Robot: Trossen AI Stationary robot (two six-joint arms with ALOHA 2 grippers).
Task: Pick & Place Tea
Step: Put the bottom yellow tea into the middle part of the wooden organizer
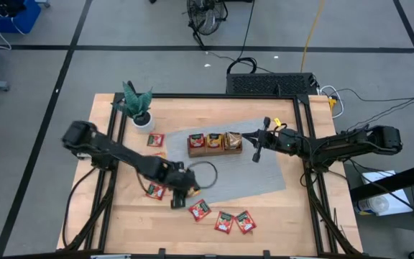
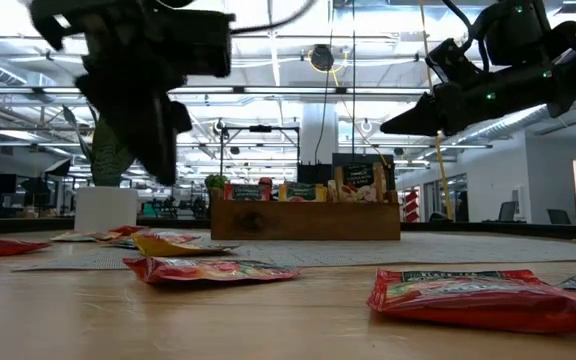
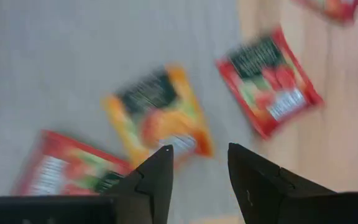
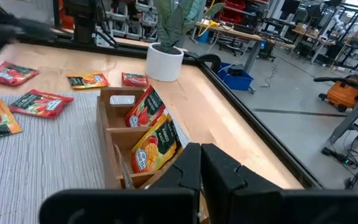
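left gripper (image 3: 197, 158) with fingers apart and empty, poised just above an orange tea sachet (image 3: 159, 113), red sachets (image 3: 267, 78) on either side of it, right gripper (image 1: 258, 144) pinched together, raised beside the wooden tray (image 1: 214, 150)

Tray (image 1: 214, 143) on mat (image 1: 264, 173); sachets (image 1: 223, 221) near front edge; plant (image 1: 138, 105) behind-left.

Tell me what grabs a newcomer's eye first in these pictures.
The wooden tray at the middle of the table, on a grey mat, stands out, with tea sachets standing in its compartments. Red sachets lie scattered along the near edge, and a potted plant stands at the far left corner. The left gripper hovers with fingers apart over an orange sachet, while the right gripper waits shut beside the tray.
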